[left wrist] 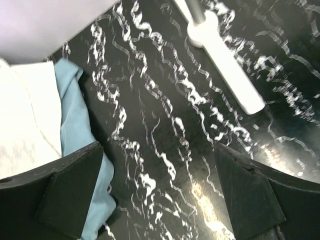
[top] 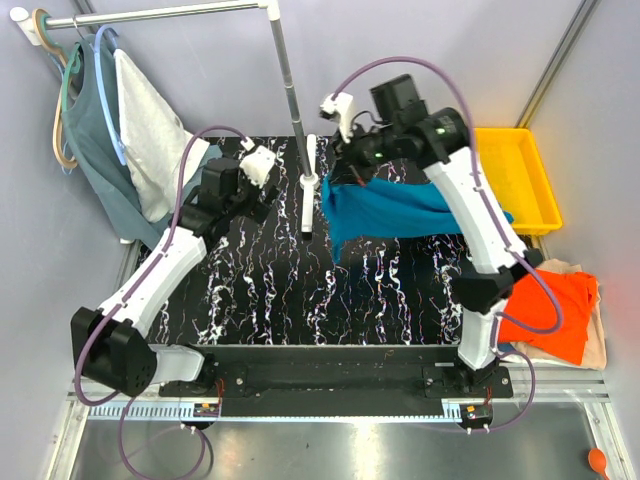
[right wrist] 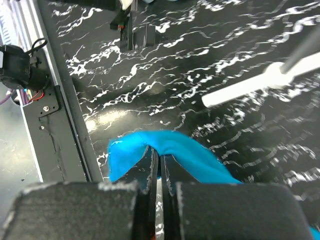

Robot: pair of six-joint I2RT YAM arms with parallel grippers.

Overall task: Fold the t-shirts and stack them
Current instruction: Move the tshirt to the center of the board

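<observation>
The teal-blue t-shirt (top: 385,212) hangs lifted above the black marbled table (top: 300,290), its left edge drooping down. My right gripper (top: 352,172) is shut on its upper edge; in the right wrist view the blue cloth (right wrist: 170,150) is pinched between the closed fingers (right wrist: 159,162). The bright orange shirt (top: 552,305) lies on a cream one (top: 590,345) at the right, off the table. My left gripper (top: 245,185) is open and empty at the table's back left; its wrist view shows bare table between the fingers (left wrist: 75,187).
A white stand with a pole (top: 305,195) rises at the table's back centre. A grey-green top (top: 95,150) and a white cloth (top: 150,130) hang on a rail at the back left. A yellow bin (top: 515,175) sits at the back right.
</observation>
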